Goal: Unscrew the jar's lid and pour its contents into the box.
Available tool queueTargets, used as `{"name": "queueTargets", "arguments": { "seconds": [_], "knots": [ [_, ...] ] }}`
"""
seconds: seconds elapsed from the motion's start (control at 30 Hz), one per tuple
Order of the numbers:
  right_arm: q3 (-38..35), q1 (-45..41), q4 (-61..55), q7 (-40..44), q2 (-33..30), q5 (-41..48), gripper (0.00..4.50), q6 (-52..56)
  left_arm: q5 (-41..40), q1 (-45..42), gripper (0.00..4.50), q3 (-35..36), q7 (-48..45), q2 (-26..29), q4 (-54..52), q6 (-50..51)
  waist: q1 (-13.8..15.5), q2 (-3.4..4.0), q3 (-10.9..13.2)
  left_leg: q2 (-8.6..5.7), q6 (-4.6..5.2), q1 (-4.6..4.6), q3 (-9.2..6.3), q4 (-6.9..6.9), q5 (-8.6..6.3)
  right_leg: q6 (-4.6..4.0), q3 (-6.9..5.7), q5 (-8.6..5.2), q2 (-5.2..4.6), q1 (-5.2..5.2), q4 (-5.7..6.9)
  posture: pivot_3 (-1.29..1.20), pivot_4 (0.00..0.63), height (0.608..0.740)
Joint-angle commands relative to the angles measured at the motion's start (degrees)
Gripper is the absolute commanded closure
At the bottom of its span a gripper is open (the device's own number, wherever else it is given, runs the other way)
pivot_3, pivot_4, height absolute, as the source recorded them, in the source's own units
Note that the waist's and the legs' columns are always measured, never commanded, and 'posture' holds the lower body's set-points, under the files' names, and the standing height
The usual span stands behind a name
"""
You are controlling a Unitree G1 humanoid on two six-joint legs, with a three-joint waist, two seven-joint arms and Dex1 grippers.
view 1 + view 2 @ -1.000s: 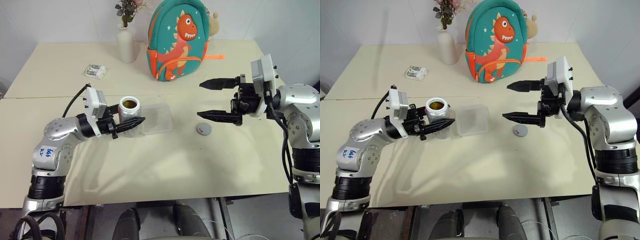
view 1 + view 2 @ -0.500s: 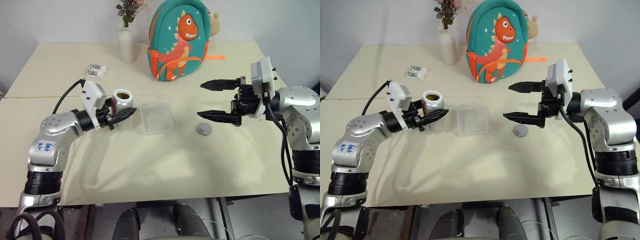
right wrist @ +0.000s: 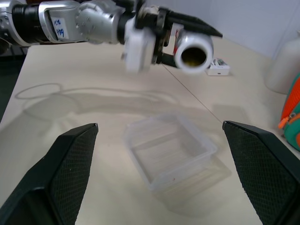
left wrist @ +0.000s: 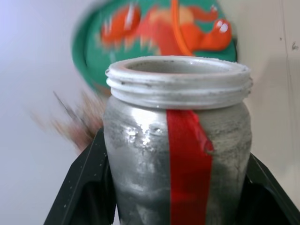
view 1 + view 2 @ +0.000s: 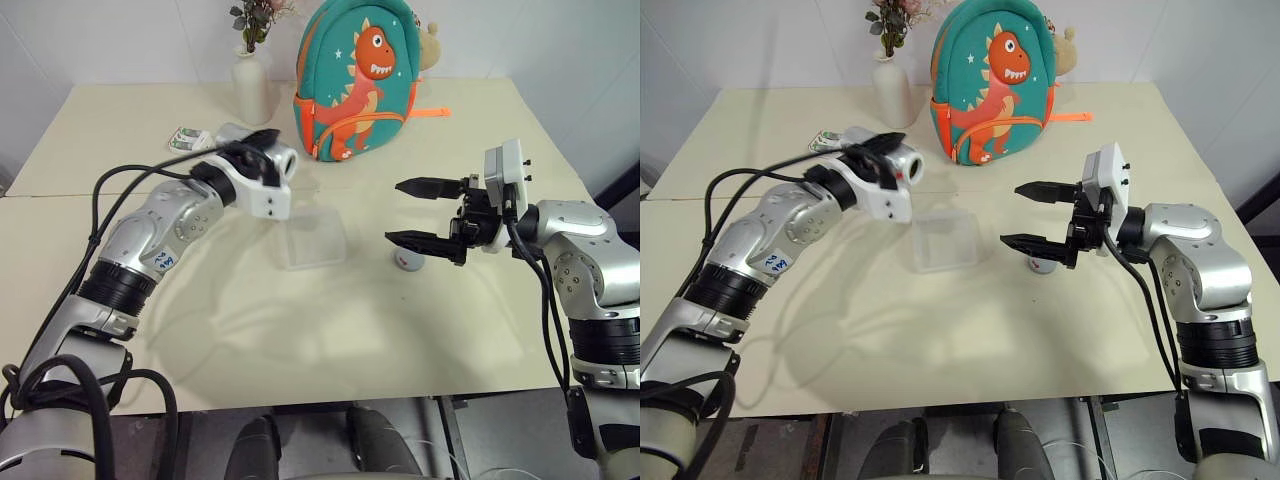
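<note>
On the cream table [image 5: 330, 320], at its far left, a small white-and-green packet [image 5: 188, 139] lies partly behind the raised left arm, only its right end hidden. Above it the left gripper [image 5: 892, 152] is clenched on the jar [image 5: 903, 163], which is lifted off the table and tipped on its side, its open mouth turned toward the right arm. In the left wrist view the jar's [image 4: 178, 140] threaded rim, silvery wall and a red strip show between the two black fingers [image 4: 79, 187], but its base is cut off. In the right wrist view the mouth shows an amber-brown inside [image 3: 192, 56]; separate bits of the contents cannot be made out. Behind stand a white vase [image 5: 253, 88], its flowers cut off by the frame's top edge, and a teal dinosaur backpack [image 5: 362, 75].

Below and slightly right of the jar, the clear box [image 5: 312, 238] sits flat on the table, its transparent walls faint against the cloth. A tiny dark speck shows on its floor in the right wrist view; what it is cannot be told.

Further right the lid [image 5: 406, 260] lies on the table, half covered by the lower finger of the right gripper [image 5: 420, 213]. That gripper hangs above the table, released, its fingers spread wide and holding nothing, pointing toward the box.
</note>
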Motion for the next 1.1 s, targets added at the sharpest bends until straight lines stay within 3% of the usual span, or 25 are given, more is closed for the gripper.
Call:
{"name": "queueTargets", "arguments": {
  "seconds": [0.03, 0.23, 0.33, 0.5, 0.7, 0.83, 0.9, 1.03, 1.1],
  "knots": [
    [-2.48, 0.31, -2.93, -1.60, 0.71, 2.08, 0.02, 0.34, 11.87, -3.03, 2.25, -3.60, 8.20, 1.40, 0.47, -2.38, 0.00, 0.00, 0.00, 0.00, 0.01, 0.00, 0.01, 0.02, 0.00, 0.00, 0.00, 0.00, 0.00, 0.00, 0.02, 0.00, 0.150, 0.740],
    [-2.94, 0.63, -3.60, -3.99, 2.64, 3.50, 0.02, 1.05, 27.68, -6.96, 2.25, -9.98, 19.82, -0.30, 5.23, 1.26, 0.17, -0.01, 0.01, 0.01, 0.12, 0.00, 0.02, 0.26, -0.07, 0.01, 0.00, 0.00, 0.01, 0.00, 0.22, 0.00, 0.150, 0.740],
    [-3.19, 0.54, -3.59, -5.20, 4.04, 3.97, 0.02, 1.18, 32.59, -9.76, 2.25, -13.26, 21.07, -2.44, 6.98, 1.98, 0.63, -0.02, 0.01, 0.01, 0.15, 0.00, 0.02, 0.36, -0.08, 0.01, 0.01, 0.00, 0.01, 0.00, 0.35, 0.00, 0.150, 0.740],
    [-2.91, 0.11, -2.53, -5.44, 5.47, 3.53, 0.02, 0.50, 34.28, -11.68, 2.25, -15.37, 18.93, -2.70, 6.46, -0.68, 1.19, -0.02, 0.01, 0.02, 0.14, 0.00, 0.03, 0.38, -0.08, 0.01, 0.01, 0.00, 0.03, -0.02, 0.41, 0.00, 0.150, 0.740],
    [-2.66, 0.06, -2.17, -5.57, 6.93, 3.15, 0.02, -0.08, 28.93, -10.14, 2.25, -12.31, 14.65, -1.43, 4.83, -3.95, 1.32, -0.02, 0.01, 0.04, 0.14, 0.00, 0.05, 0.39, -0.08, 0.00, 0.01, -0.01, 0.04, -0.05, 0.47, 0.00, 0.150, 0.740],
    [-2.63, 0.20, -1.84, -5.07, 6.91, 3.03, 0.02, -0.05, 20.27, -8.93, 2.25, -7.03, 9.14, -0.15, 5.25, -5.60, 1.35, -0.02, 0.01, 0.04, 0.14, -0.01, 0.06, 0.44, -0.08, 0.00, 0.01, -0.01, 0.04, -0.05, 0.53, 0.00, 0.150, 0.740],
    [-2.60, 0.34, -1.92, -4.80, 6.73, 3.08, 0.02, 0.13, 12.20, -6.81, 2.25, -2.37, 4.77, 0.53, 4.61, -5.95, 1.20, -0.02, 0.01, 0.05, 0.14, 0.00, 0.06, 0.43, -0.08, 0.00, 0.01, -0.01, 0.04, -0.05, 0.55, 0.00, 0.150, 0.740],
    [-2.58, 0.37, -2.05, -4.14, 6.18, 3.18, 0.02, 0.65, -9.50, -0.01, 2.25, 9.48, -6.62, -0.52, 1.48, -3.44, 1.13, -0.02, 0.01, 0.11, 0.12, 0.06, 0.08, 0.43, -0.07, -0.05, 0.00, -0.03, 0.06, -0.05, 0.64, 0.00, 0.150, 0.740],
    [-2.30, 0.16, -1.99, -3.52, 5.77, 3.05, 0.02, 0.79, -24.58, 4.89, 2.25, 18.33, -15.13, -4.77, -1.75, 7.99, 1.27, -0.02, 0.01, 0.14, 0.11, 0.05, 0.09, 0.48, -0.07, -0.05, -0.02, -0.04, 0.07, -0.05, 0.68, 0.00, 0.150, 0.740]
  ]
}}
